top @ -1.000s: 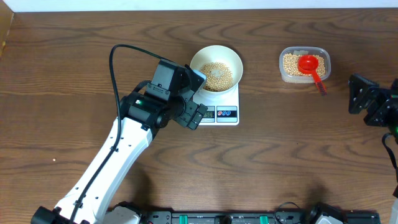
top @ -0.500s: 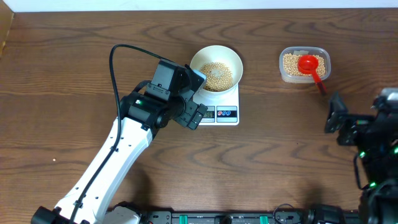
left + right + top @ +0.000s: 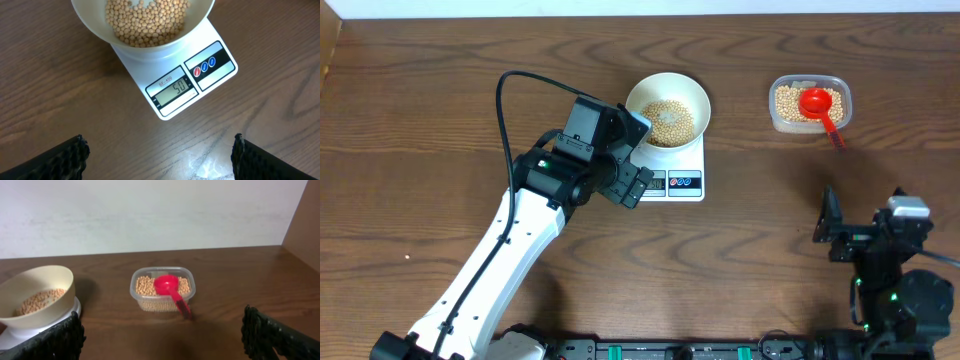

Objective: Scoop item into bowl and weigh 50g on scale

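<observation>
We see the beans [image 3: 147, 22] heaped in the cream-white bowl [image 3: 650, 92], which sits on the back part of the white scale [image 3: 167, 107]. The scale's grey display [image 3: 175, 91] reads 50 in the left wrist view, with round buttons [image 3: 211, 62] just beside it. The left gripper [image 3: 160, 162] hovers over the wooden table [image 3: 440, 100] just in front of the display, its fingers spread wide with nothing between them. Off to the right, well apart from the scale, a clear plastic tub [image 3: 776, 122] holds more beans. A red scoop [image 3: 816, 102] has its cup resting in them and its handle poking over the rim. The right gripper [image 3: 162, 340] hangs near the table's front right, well apart from the tub and facing it, fingers wide and empty.
</observation>
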Controlling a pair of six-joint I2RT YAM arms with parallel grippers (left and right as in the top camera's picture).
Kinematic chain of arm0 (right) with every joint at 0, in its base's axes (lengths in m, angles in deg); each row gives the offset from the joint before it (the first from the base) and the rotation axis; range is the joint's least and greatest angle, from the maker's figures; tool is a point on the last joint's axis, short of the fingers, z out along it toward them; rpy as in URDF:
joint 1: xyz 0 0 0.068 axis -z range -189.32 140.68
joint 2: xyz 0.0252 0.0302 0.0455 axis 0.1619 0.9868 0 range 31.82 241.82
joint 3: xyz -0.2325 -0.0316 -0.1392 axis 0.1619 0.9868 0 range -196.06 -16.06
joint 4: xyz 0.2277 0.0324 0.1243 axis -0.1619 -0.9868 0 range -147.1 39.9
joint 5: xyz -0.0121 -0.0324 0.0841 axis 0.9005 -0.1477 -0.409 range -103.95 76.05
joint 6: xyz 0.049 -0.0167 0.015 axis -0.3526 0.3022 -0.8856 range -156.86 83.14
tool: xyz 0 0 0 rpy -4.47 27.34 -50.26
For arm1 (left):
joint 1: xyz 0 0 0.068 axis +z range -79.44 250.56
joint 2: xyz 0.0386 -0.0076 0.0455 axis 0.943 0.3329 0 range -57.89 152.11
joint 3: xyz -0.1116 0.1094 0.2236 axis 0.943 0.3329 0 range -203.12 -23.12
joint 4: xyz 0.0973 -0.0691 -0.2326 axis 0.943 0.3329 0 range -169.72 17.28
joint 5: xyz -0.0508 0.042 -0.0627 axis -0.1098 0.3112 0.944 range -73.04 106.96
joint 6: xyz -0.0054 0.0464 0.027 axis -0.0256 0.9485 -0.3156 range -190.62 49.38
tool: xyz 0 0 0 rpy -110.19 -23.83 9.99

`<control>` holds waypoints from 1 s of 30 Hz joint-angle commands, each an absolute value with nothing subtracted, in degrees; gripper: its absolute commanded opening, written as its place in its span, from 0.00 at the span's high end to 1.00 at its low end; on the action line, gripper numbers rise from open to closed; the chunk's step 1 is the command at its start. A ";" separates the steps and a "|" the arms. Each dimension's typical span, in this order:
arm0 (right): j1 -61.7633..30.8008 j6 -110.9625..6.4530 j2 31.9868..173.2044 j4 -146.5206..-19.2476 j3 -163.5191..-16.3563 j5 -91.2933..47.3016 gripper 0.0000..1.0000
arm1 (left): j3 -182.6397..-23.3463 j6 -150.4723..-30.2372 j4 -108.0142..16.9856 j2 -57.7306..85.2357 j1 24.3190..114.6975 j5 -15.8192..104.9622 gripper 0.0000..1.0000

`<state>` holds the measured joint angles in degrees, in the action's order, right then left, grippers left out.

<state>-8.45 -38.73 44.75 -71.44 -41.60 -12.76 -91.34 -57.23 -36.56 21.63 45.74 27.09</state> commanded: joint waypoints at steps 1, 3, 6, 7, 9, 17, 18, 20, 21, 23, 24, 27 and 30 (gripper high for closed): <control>-9.04 -38.05 40.29 -70.61 -37.99 -11.95 0.01 | -91.47 -57.14 -36.50 21.98 45.78 26.54 0.07; -9.04 -38.05 37.58 -69.98 -35.48 -11.95 0.01 | -91.47 -57.14 -36.50 21.98 45.78 26.54 0.07; -9.04 -38.05 34.43 -68.97 -32.68 -11.95 0.01 | -91.47 -57.14 -36.50 21.98 45.78 26.54 0.07; -9.04 -38.07 32.90 -68.34 -31.20 -11.95 0.01 | -91.47 -57.16 -36.50 21.98 45.78 26.54 0.07; -9.11 -38.05 32.10 -66.90 -29.51 -11.95 0.01 | -91.47 -57.14 -36.50 21.98 45.78 26.54 0.07; -10.84 -38.07 32.12 -54.50 -20.79 -11.95 0.01 | -91.47 -57.14 -36.50 21.98 45.78 26.54 0.07; -10.90 -38.07 32.12 -52.56 -19.59 -11.95 0.01 | -91.47 -57.14 -36.50 21.98 45.78 26.54 0.07; -10.92 -38.07 32.12 -48.25 -16.95 -11.97 0.01 | -91.47 -57.14 -36.50 21.98 45.78 26.54 0.07; -10.95 -38.09 32.10 -47.33 -16.36 -12.00 0.01 | -91.47 -57.14 -36.50 21.98 45.78 26.54 0.07; -11.03 -38.11 32.10 -47.09 -16.38 -12.87 0.01 | -91.47 -57.14 -36.50 21.98 45.78 26.54 0.07; -11.10 -38.11 32.10 -47.12 -16.38 -13.00 0.01 | -91.47 -57.14 -36.50 21.98 45.78 26.54 0.07; -11.21 -38.11 32.10 -48.80 -16.38 -13.00 0.01 | -91.47 -57.14 -36.50 21.98 45.78 26.54 0.07; -11.19 -38.14 32.10 -53.10 -16.38 -13.02 0.01 | -91.47 -57.14 -36.50 21.98 45.78 26.54 0.07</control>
